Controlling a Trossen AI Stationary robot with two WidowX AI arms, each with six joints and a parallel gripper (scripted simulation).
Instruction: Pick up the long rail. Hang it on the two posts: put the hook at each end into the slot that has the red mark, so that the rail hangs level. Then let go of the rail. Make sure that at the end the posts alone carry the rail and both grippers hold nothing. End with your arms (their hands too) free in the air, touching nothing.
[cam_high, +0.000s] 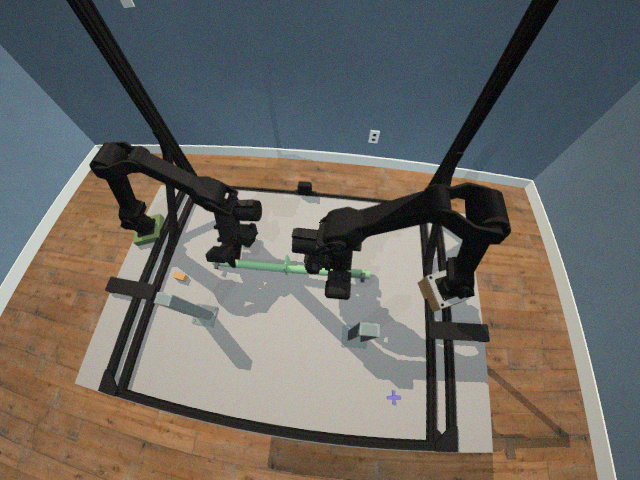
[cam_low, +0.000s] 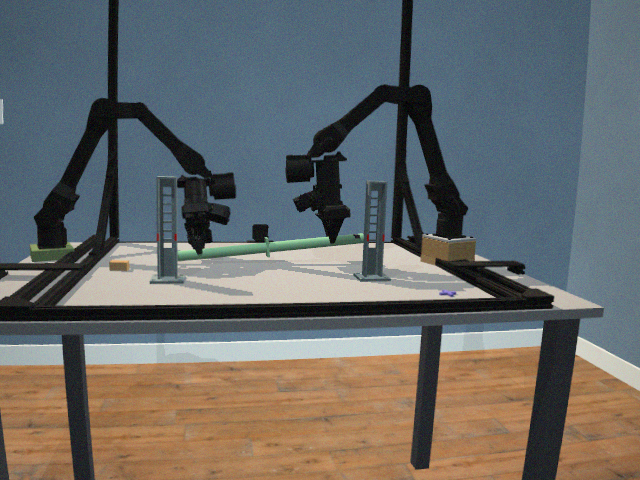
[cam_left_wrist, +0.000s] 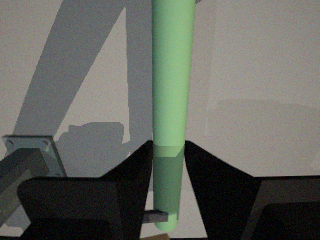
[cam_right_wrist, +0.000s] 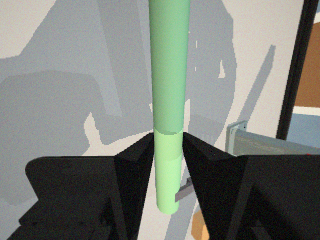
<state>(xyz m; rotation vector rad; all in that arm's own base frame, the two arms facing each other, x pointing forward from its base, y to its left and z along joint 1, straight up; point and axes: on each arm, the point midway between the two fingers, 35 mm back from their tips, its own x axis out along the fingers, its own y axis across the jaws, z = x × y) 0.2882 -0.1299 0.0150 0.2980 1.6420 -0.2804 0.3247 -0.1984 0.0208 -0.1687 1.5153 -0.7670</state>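
The counter (cam_high: 284, 361) (cam_low: 289, 290) bears two upright posts, one (cam_high: 369, 329) (cam_low: 372, 264) (cam_left_wrist: 25, 162) on the left arm's side, the other (cam_high: 191, 307) (cam_low: 166, 266) (cam_right_wrist: 260, 144) on the right arm's. Both arms, left (cam_high: 382, 214) (cam_low: 356, 116) and right (cam_high: 165, 173) (cam_low: 165, 135), reach inward and down.

The long green rail (cam_high: 261, 265) (cam_low: 302, 243) (cam_left_wrist: 170, 90) (cam_right_wrist: 169, 75) lies between the arms' bases and the posts, tilted, its left-arm end higher. It looks lifted, though clearance at the low end is hard to judge. It hangs on neither post.

The left claw (cam_high: 338, 276) (cam_low: 333, 239) (cam_left_wrist: 168, 145) is clamped on the rail near one end; the right claw (cam_high: 227, 260) (cam_low: 200, 250) (cam_right_wrist: 167, 136) is clamped near the other. A dark hook sticks out sideways beyond each claw.

An orange block (cam_high: 180, 276) (cam_low: 119, 265) (cam_right_wrist: 200, 225) sits near the right arm's post. A purple cross (cam_high: 393, 397) (cam_low: 447, 293) lies smallest, beyond the left arm's post.
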